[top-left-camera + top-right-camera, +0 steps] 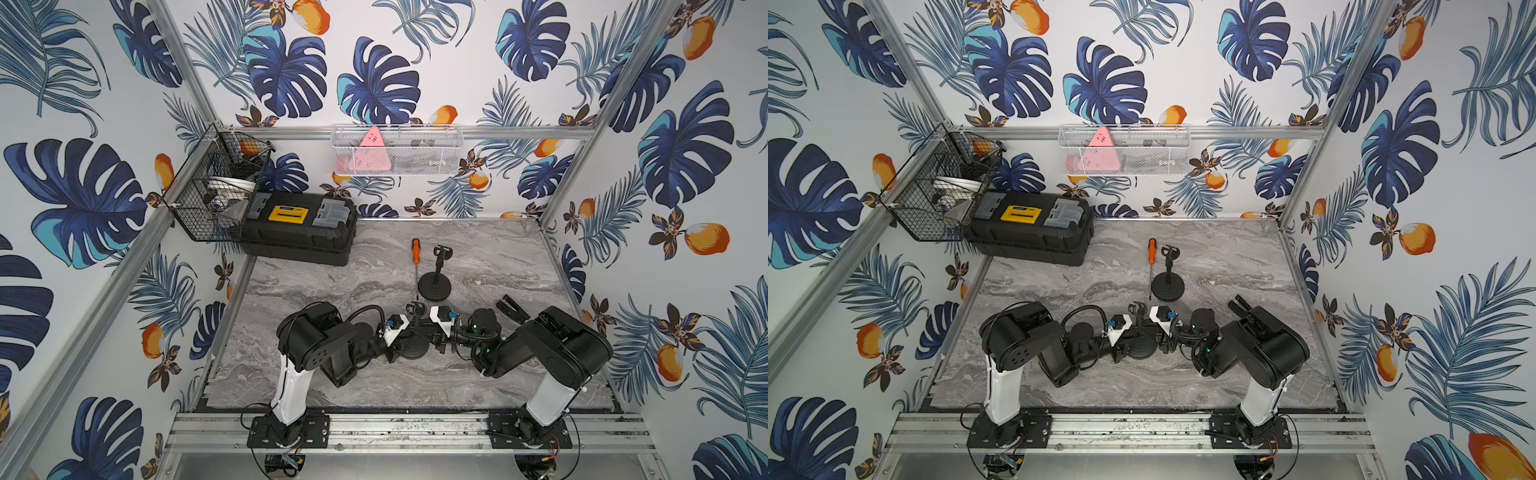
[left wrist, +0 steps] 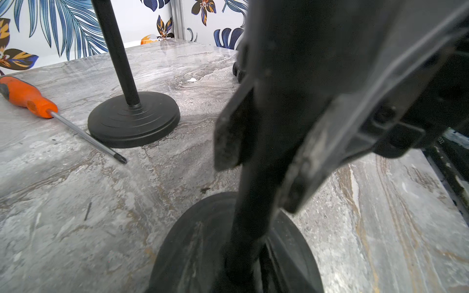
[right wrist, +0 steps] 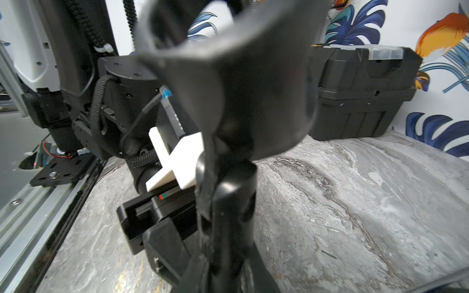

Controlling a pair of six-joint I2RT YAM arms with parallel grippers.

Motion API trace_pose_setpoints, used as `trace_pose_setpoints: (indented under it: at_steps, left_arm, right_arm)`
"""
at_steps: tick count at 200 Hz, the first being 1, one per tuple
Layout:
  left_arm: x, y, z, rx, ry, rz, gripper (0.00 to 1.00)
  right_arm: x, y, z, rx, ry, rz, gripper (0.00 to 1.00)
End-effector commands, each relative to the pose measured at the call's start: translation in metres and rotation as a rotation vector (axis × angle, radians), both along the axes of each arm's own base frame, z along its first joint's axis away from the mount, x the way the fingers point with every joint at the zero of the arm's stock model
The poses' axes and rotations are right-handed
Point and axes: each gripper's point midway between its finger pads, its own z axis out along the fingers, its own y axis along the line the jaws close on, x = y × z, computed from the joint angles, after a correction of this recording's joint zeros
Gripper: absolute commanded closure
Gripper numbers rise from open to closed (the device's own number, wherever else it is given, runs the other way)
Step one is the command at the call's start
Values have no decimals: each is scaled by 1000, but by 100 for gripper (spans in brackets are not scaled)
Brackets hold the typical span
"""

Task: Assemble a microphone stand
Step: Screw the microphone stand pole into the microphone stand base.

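A black microphone stand stands between my two grippers near the table's front, its round base [image 1: 414, 348] on the marble and its clip [image 1: 416, 308] on top. In the left wrist view its pole [image 2: 253, 203] rises from the base [image 2: 193, 248]. My right gripper [image 1: 426, 324] comes in from the right, its fingers [image 2: 228, 132] closed around the pole just below the clip [image 3: 241, 63]. From the left, my left gripper [image 1: 404, 340] reaches the pole low down near the base. One left finger [image 3: 162, 243] lies beside the pole, and its grip is hidden.
A second black stand [image 1: 435, 286] stands upright behind, with an orange screwdriver [image 1: 415, 266] lying against its base. A black toolbox [image 1: 299, 228] sits at the back left under a wire basket [image 1: 216, 187]. A black pronged part [image 1: 512, 308] lies beside the right arm.
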Motion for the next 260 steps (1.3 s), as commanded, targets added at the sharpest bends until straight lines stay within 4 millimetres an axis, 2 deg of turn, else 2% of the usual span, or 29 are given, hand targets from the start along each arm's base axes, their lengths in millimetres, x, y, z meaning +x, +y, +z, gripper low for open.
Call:
trace_pose_setpoints:
  at_steps: [1,72,98,122,146,171,195,206,215,221,235,260]
  left_arm:
    - [2,0,8,-26,-13,10,60]
    - [0,0,6,-22,-12,1,68]
    - [1,0,9,-25,-17,4,69]
    - [0,1,9,-24,-16,4,70]
    - [1,0,8,-23,-17,4,72]
    - [1,-2,8,-27,-14,-4,77]
    - [2,-3,7,-27,-14,-6,83]
    - [2,-2,7,-23,-16,-2,85]
    - [2,-2,5,-19,-15,-1,86]
    - [2,-2,5,-18,-15,-2,86]
    - [1,-1,2,-13,-12,-2,86]
    - [1,-1,2,-11,-17,-2,86]
  right_arm:
    - [1,-5,-31,-87,119,-104,100]
    - [-4,-2,-47,-209,86,-334,100]
    - [2,-9,-50,-217,43,-519,100]
    - [-1,-9,-56,-227,0,-617,100]
    - [-7,-1,-56,-252,-35,-640,100]
    - [-12,7,-57,-286,10,-597,100]
    - [-14,10,-45,-264,14,-577,100]
    - [-18,11,-41,-251,19,-548,79]
    - [-21,13,-36,-241,24,-528,48]
    - [-22,13,-34,-232,31,-515,37]
    - [-28,14,-27,-216,37,-471,29]
    - [-36,10,-24,-207,114,-347,27]
